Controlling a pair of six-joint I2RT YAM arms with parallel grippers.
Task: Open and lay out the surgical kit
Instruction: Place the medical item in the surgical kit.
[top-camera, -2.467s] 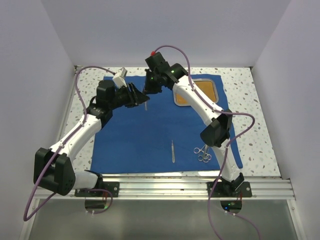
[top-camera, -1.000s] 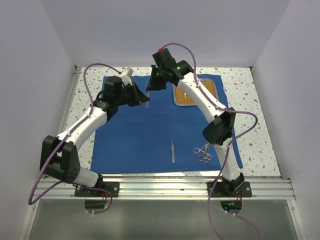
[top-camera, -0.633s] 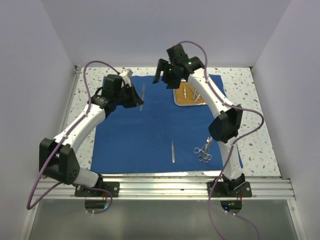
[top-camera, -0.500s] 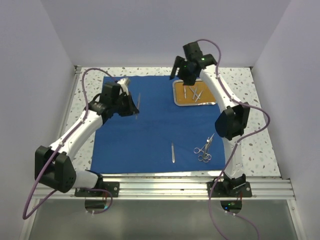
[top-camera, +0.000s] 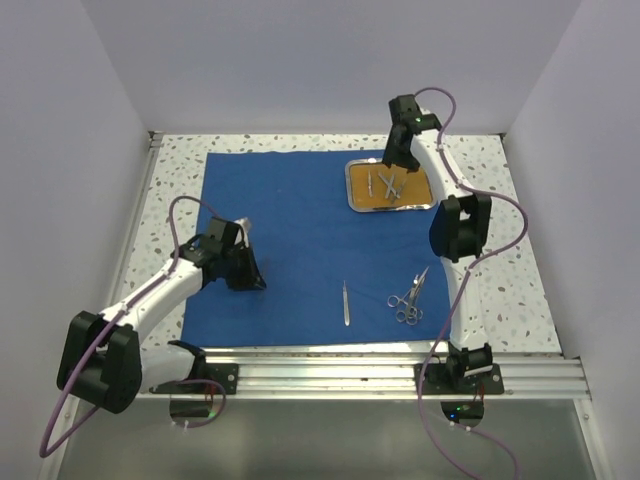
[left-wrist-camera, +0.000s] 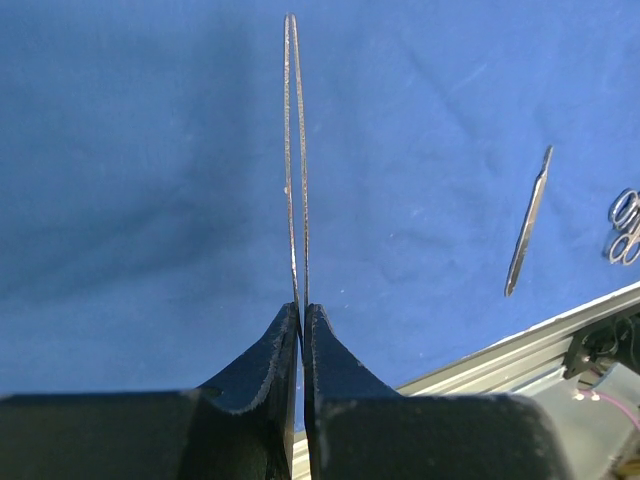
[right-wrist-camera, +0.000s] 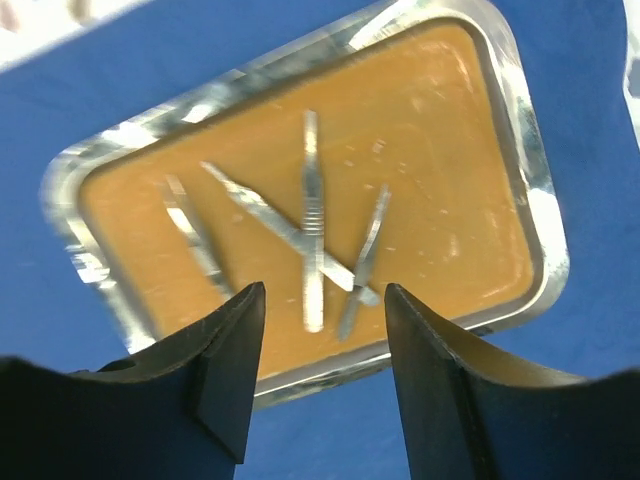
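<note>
The royal-blue cloth wrap (top-camera: 300, 230) lies spread flat on the table. The steel tray (top-camera: 352, 187) with an orange-brown inside sits on the cloth's far right and holds several thin silver instruments (top-camera: 385, 184). My left gripper (top-camera: 252, 278) is low over the cloth's near left, shut on thin silver tweezers (left-wrist-camera: 296, 160) that point away from the fingers (left-wrist-camera: 275, 345). My right gripper (top-camera: 400, 160) hangs open and empty above the tray (right-wrist-camera: 520, 150), with the instruments (right-wrist-camera: 312, 235) between its fingers.
A slim silver instrument (top-camera: 345, 302) lies on the cloth near the front, also in the left wrist view (left-wrist-camera: 527, 222). Ring-handled scissors and forceps (top-camera: 408, 298) lie to its right. The metal rail (top-camera: 330, 365) runs along the near edge. White walls stand on three sides.
My left gripper has carried the tweezers from the far side of the cloth down to its near left. My right gripper has swung right, uncovering the tray, and now hangs over it.
</note>
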